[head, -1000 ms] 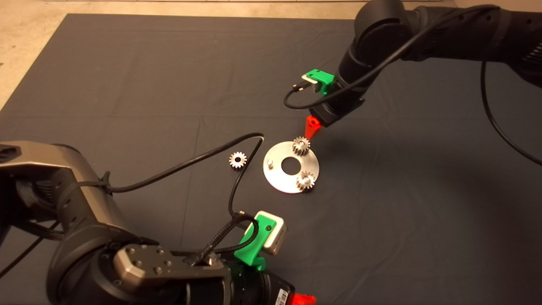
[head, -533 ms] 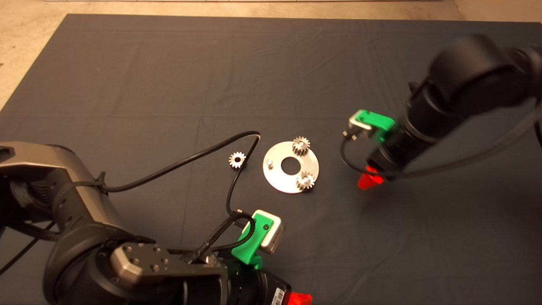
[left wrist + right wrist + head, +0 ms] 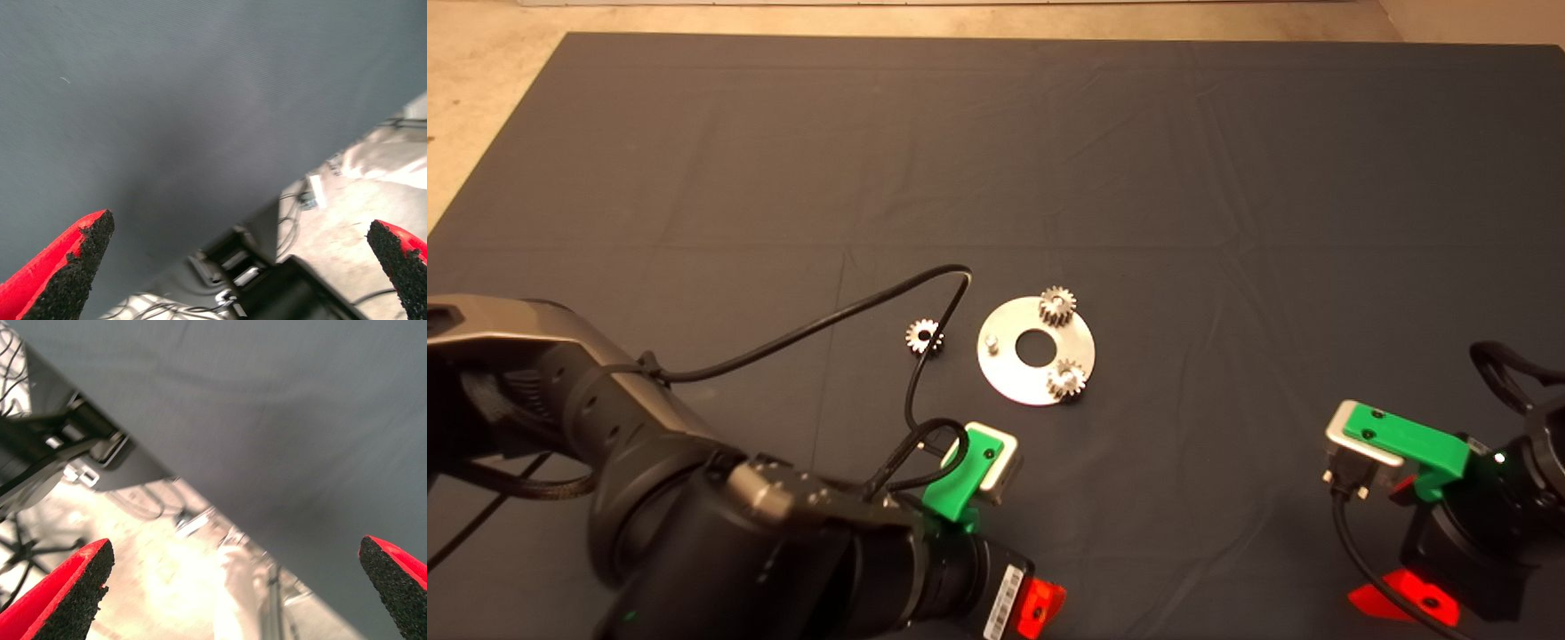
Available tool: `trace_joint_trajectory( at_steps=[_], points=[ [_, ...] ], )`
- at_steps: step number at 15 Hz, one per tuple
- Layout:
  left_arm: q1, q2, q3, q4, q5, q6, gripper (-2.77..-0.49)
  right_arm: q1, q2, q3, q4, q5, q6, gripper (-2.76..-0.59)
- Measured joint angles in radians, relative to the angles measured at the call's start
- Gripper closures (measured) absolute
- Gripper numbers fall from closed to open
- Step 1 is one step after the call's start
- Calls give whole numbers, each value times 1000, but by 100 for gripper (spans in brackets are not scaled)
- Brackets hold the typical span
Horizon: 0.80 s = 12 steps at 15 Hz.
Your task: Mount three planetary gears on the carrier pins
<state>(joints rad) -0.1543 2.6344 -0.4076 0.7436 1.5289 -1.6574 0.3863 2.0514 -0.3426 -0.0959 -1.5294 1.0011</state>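
Flat round shiny metal disc with a central hole (image 3: 1014, 378) lies near the middle of the dark mat (image 3: 996, 160). Two small silver-grey toothed planetary gears are seated on carrier pins: one at the disc's far edge (image 3: 1056, 306), one at its near right edge (image 3: 1066, 379). The third carrier pin (image 3: 991, 340), a short silver stud on the disc's left side, stands bare. The third silver-grey gear (image 3: 924, 336) lies flat on the mat just left of the disc, apart from it, with a black cable (image 3: 827, 324) from the left arm passing close beside it.

Left gripper (image 3: 237, 267) sits at the bottom middle of the head view, well apart from the disc; its red fingers with black pads (image 3: 73, 267) are spread wide with nothing between them (wrist view shows mat and floor beyond its edge).

Right gripper (image 3: 233, 587) sits at the lower right edge, well apart from the disc; its fingers (image 3: 73, 590) are likewise spread wide and empty.
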Motion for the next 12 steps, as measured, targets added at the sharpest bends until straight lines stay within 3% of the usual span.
trace_joint_trajectory(
  at_steps=[1,2,4,6,8,9,10,12],
  points=[
    [-1,0,-21,-14,0,25,-275,-13,-16,0,1,0,3,-273],
    [-1,-2,-41,-28,2,49,-275,-33,-29,0,4,14,3,-273],
    [-2,2,-100,-62,0,136,-275,-75,-34,1,9,83,3,-273],
    [-9,6,-181,-133,-2,274,-275,-128,-34,1,11,112,3,-273],
    [-42,5,-269,-203,1,368,-275,-170,-31,1,12,117,3,-273],
    [-67,6,-296,-228,1,391,-275,-170,-24,1,13,115,3,-273],
    [-89,10,-311,-252,0,396,-275,-171,-14,1,13,114,3,-273],
    [-117,17,-329,-302,-1,407,-275,-171,38,1,13,101,3,-273]
  ],
)
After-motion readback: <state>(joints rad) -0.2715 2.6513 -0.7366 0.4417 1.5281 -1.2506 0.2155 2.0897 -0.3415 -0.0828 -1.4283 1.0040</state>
